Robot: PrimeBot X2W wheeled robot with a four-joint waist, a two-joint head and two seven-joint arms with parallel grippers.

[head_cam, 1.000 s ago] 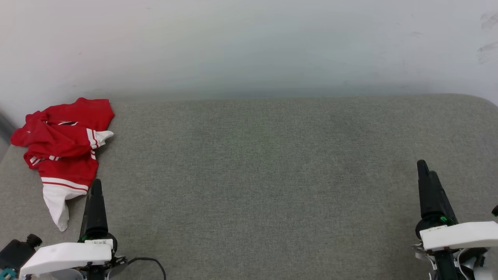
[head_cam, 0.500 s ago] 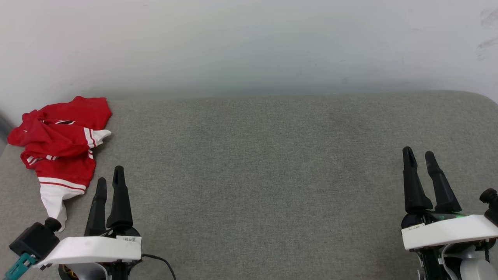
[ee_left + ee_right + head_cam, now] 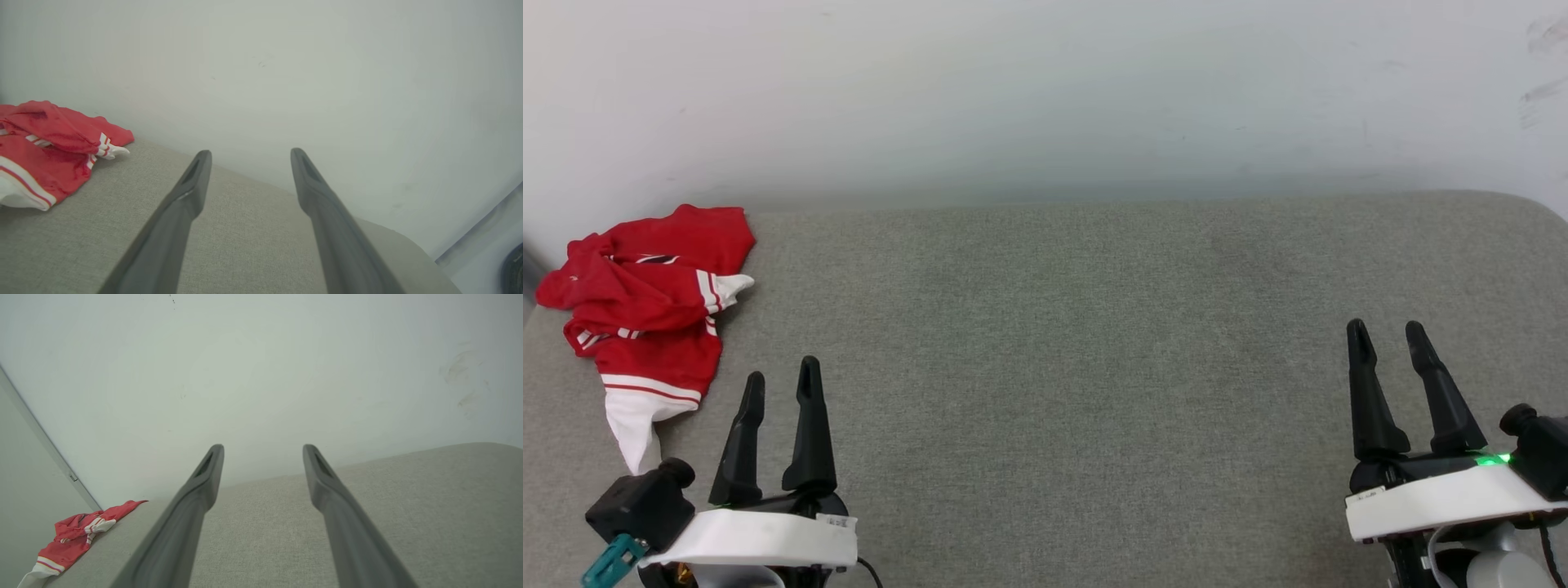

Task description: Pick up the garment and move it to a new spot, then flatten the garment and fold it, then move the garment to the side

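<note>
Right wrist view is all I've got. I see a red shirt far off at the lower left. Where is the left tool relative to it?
Observer: In the head view the left tool stands open just right of the shirt, level with its white sleeve and apart from the cloth.
Operator: Is any cloth between its fingers?
Observer: No. In the left wrist view the shirt lies left of both fingers, and bare grey cushion shows between them.
</note>
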